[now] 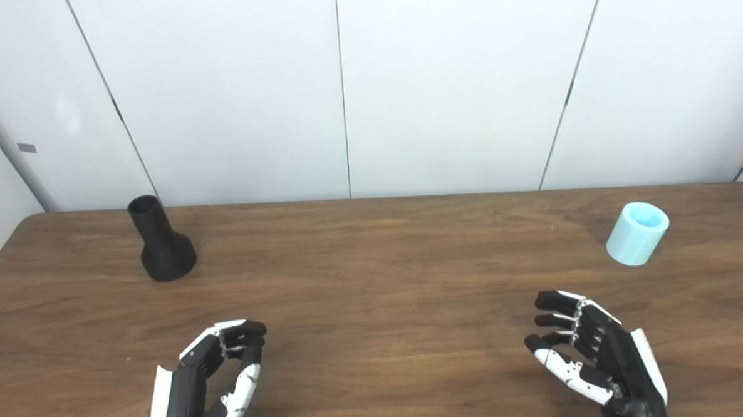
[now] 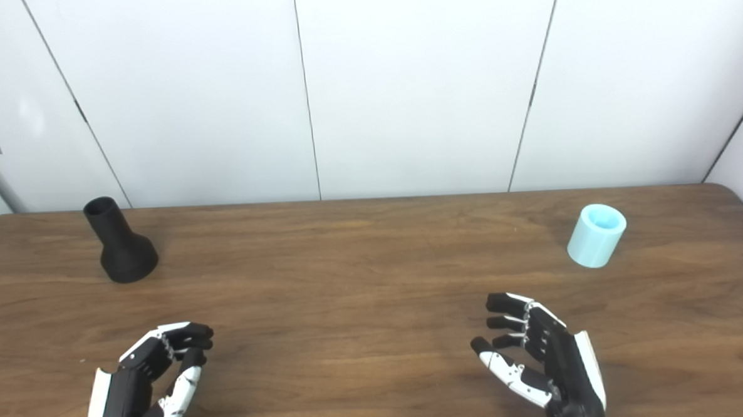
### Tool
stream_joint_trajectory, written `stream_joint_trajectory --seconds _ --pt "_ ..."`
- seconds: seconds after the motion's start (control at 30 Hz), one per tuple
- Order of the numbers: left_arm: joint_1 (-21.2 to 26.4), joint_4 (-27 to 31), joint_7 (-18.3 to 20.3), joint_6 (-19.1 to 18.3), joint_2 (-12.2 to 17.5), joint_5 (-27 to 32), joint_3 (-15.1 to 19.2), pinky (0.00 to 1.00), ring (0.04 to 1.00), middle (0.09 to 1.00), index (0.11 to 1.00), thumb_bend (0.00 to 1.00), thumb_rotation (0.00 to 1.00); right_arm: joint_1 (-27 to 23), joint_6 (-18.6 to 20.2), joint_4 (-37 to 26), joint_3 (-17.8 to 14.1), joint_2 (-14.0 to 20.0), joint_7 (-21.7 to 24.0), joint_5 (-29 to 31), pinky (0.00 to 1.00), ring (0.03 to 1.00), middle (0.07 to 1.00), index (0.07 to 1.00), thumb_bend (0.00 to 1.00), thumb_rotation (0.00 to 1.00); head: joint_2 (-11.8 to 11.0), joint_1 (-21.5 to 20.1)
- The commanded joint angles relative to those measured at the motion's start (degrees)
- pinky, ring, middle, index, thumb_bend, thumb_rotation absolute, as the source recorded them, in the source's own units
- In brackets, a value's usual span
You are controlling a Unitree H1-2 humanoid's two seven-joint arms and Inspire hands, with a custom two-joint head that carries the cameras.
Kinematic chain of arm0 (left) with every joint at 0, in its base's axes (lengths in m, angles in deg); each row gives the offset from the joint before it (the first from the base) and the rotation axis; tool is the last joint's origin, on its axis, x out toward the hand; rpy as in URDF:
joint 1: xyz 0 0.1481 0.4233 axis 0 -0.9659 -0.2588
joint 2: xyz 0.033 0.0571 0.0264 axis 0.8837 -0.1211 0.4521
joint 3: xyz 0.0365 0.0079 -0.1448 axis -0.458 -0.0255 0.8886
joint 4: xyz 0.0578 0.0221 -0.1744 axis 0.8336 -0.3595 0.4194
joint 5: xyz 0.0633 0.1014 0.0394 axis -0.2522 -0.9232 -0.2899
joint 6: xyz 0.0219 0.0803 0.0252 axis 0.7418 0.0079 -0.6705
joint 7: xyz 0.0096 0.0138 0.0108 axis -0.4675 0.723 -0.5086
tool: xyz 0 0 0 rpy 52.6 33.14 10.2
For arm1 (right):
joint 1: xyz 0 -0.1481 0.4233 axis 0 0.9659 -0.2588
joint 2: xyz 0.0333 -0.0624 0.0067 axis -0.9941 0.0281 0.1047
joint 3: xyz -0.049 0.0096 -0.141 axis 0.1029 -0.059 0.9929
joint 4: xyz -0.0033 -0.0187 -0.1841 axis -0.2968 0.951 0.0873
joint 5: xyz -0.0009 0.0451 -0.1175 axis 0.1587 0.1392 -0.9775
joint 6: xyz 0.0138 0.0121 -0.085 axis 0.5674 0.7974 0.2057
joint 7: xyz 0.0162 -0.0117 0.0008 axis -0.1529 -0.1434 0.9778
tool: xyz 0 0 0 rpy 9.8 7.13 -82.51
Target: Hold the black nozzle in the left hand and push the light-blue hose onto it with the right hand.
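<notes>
Nearest, over bare wood-grain brown tabletop [image 1: 375, 283]: glossy black-and-white left hand [image 1: 213, 378], fingers curled toward the thumb with a narrow gap, holding nothing; black-and-white right hand [image 1: 588, 352], fingers spread wider, also empty. Each seemingly staged on its own side. Far left, upright matte black flared plastic nozzle [image 1: 161, 243], narrow neck up. Far right, smooth light-blue short cylindrical hose piece [image 1: 637, 233], open end up, well apart.

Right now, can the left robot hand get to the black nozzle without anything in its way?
Probably yes. The black nozzle stands upright on bare table beyond the left robot hand, which is open and empty, with nothing between them.
</notes>
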Motion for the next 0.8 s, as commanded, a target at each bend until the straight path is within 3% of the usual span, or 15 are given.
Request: stream_joint_trajectory --seconds 0.0,0.1,0.23,0.3,0.47,0.63,0.77 --pt "-1.97 -0.52 -0.43 -0.43 -3.42 0.26 0.04 0.51 0.6 0.641 0.613 0.3 0.32 1.07 -2.68 -0.87 -0.34 -0.76 -0.65 0.72 0.53 0.655 0.695 0.67 0.27 0.01 0.06 -0.03" --pt "-2.16 -0.06 -0.12 -1.57 -3.48 1.22 -0.06 0.5 0.592 0.653 0.629 0.35 0.39 1.13 -2.72 -0.86 -0.32 -0.73 -0.62 1.34 0.52 0.651 0.704 0.677 0.28 0.05 0.06 -0.03" --pt "-2.39 0.47 -0.06 -2.46 -3.37 1.34 -0.21 0.47 0.587 0.662 0.642 0.34 0.36 1.32 -1.67 -1.47 -0.28 -1.05 -0.95 1.04 0.44 0.652 0.778 0.698 0.26 0.09 0.01 -0.04" --pt "-2.29 0.33 -0.47 -1.94 -3.15 -0.21 -0.17 0.5 0.602 0.657 0.641 0.33 0.38 1.28 -2.43 -1.16 -0.25 -0.83 -1.12 0.57 0.49 0.662 0.765 0.703 0.26 0.06 0.01 -0.04" --pt "-1.85 -0.37 -0.69 -0.09 -3.36 0.42 -0.12 0.53 0.608 0.635 0.612 0.3 0.31 1.06 -3.88 -0.51 -0.12 -0.33 -1.55 -0.32 0.66 0.691 0.69 0.67 0.25 0.09 0.04 0.08" --pt "-1.71 -0.87 -0.69 0.64 -3.39 0.62 -0.14 0.52 0.603 0.625 0.601 0.27 0.26 0.99 -3.99 -0.3 -0.19 -0.22 -1.35 0.1 0.66 0.697 0.69 0.668 0.24 0.05 -0.09 0.33" --pt "-1.55 -1.07 -0.83 0.89 -3.52 0.22 -0.14 0.52 0.598 0.622 0.598 0.27 0.27 0.84 -4.24 -0.12 -0.27 -0.22 -1.46 -0.03 0.61 0.674 0.683 0.661 0.24 0.03 -0.08 0.9"
